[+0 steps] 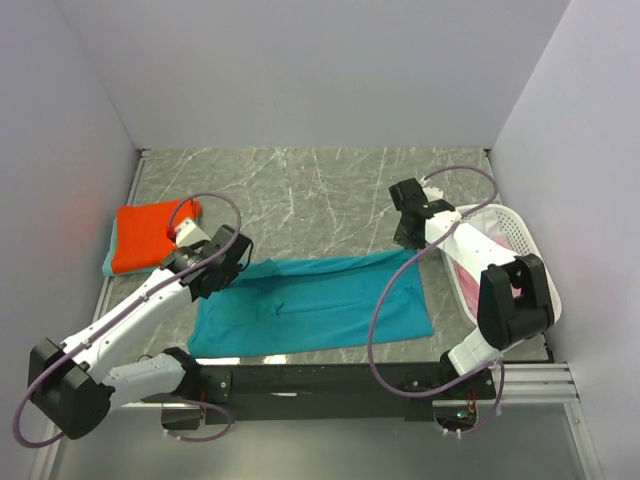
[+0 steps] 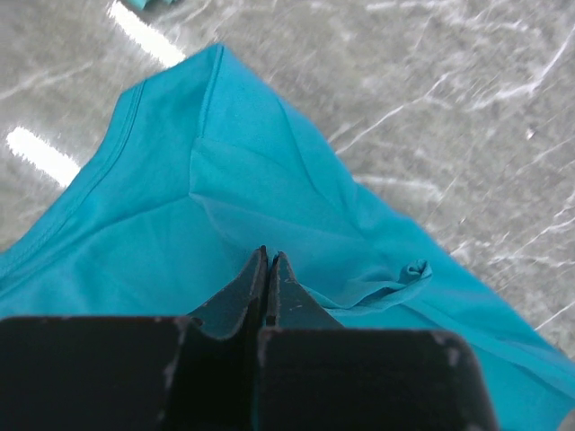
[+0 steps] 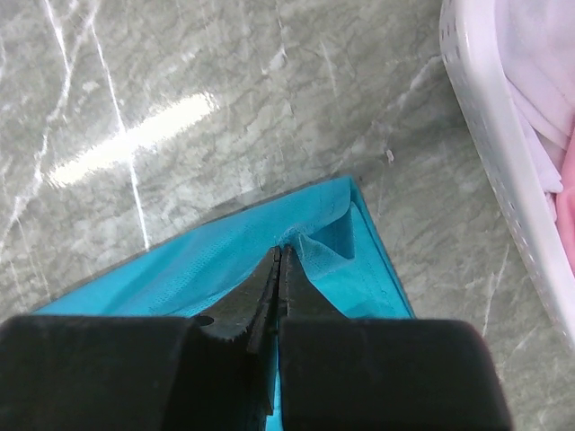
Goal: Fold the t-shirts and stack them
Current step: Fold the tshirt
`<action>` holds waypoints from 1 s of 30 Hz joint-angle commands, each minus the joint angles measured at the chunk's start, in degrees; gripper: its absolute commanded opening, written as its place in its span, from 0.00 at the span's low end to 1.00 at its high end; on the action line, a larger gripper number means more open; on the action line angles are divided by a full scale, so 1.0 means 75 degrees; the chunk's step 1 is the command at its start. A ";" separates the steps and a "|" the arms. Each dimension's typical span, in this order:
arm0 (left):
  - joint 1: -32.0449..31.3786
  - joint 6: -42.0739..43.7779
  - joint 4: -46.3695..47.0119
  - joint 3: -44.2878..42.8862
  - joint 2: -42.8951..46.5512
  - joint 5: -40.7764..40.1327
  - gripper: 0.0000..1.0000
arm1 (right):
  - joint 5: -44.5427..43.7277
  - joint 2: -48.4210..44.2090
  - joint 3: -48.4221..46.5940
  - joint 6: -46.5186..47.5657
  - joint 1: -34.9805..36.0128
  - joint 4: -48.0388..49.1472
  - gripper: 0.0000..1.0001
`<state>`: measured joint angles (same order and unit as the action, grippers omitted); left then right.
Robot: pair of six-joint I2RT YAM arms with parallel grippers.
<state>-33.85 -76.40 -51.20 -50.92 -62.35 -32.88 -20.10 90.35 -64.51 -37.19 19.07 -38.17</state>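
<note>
A teal-blue t-shirt [image 1: 310,305] lies spread flat near the table's front edge. My left gripper [image 1: 235,262] is at its far left corner. In the left wrist view the left gripper [image 2: 269,257] is shut, and the shirt [image 2: 180,144] is pinched and drawn up in a ridge at the tips. My right gripper [image 1: 410,246] is at the far right corner. In the right wrist view the right gripper [image 3: 280,250] is shut on a raised fold of the shirt [image 3: 198,260]. A folded orange-red t-shirt [image 1: 150,235] lies at the left on a light teal one [image 1: 108,262].
A white mesh basket [image 1: 520,225] stands at the right beside the right arm. In the right wrist view the basket [image 3: 485,117] holds pink cloth [image 3: 566,215] and white cloth [image 3: 539,54]. Grey marble table [image 1: 300,190] lies behind the shirt. Walls close in on three sides.
</note>
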 commanded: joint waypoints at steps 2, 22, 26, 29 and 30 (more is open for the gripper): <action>-0.0397 -0.0734 -0.0778 0.0121 0.0379 -0.0397 0.01 | -0.0121 -0.0549 0.0234 0.0084 0.0082 0.0203 0.00; -0.1487 -0.0654 -0.0874 0.1526 0.1468 0.0481 0.01 | 0.0289 -0.1335 0.1640 0.0318 0.0117 0.0754 0.00; -0.1639 -0.0605 -0.0591 0.2089 0.1621 0.0997 0.11 | 0.0207 -0.1428 0.2096 0.0177 0.0129 0.0765 0.14; -0.1931 -0.0828 -0.0615 0.2335 0.1785 0.1325 0.21 | 0.0195 -0.1720 0.2342 0.0072 0.0117 0.0707 0.31; -0.1991 -0.0864 -0.0615 0.2394 0.1855 0.1442 0.25 | 0.0184 -0.1849 0.2390 0.0049 0.0141 0.0672 0.33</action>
<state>-47.37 -82.26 -57.21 -33.58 -50.19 -25.69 -17.67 80.42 -47.51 -35.86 19.53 -33.87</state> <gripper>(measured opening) 0.233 0.306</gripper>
